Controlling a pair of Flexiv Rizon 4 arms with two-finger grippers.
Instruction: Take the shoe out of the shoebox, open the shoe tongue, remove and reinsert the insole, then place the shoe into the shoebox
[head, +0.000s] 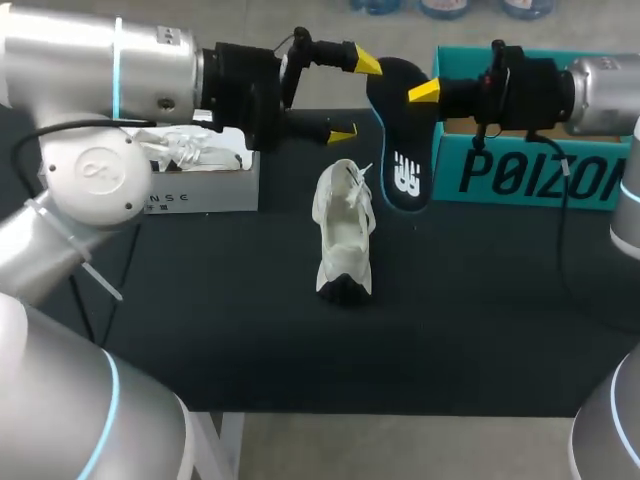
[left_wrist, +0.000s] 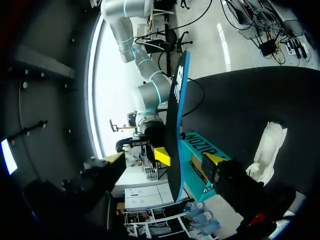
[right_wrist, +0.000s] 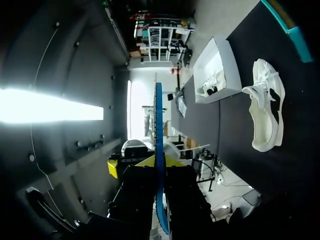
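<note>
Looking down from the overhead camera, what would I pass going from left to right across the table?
white box → white shoe → dark insole, held up off the table → teal shoebox. The two grippers overlap the shoe and insole, so they are left out.

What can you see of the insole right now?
The insole is black with a white logo and a blue edge, thin and foam-like. It is held in the air, out of the shoe, just left of the teal shoebox. The right gripper has its jaws shut on one end; the left gripper has open jaws either side, not visibly touching.
</note>
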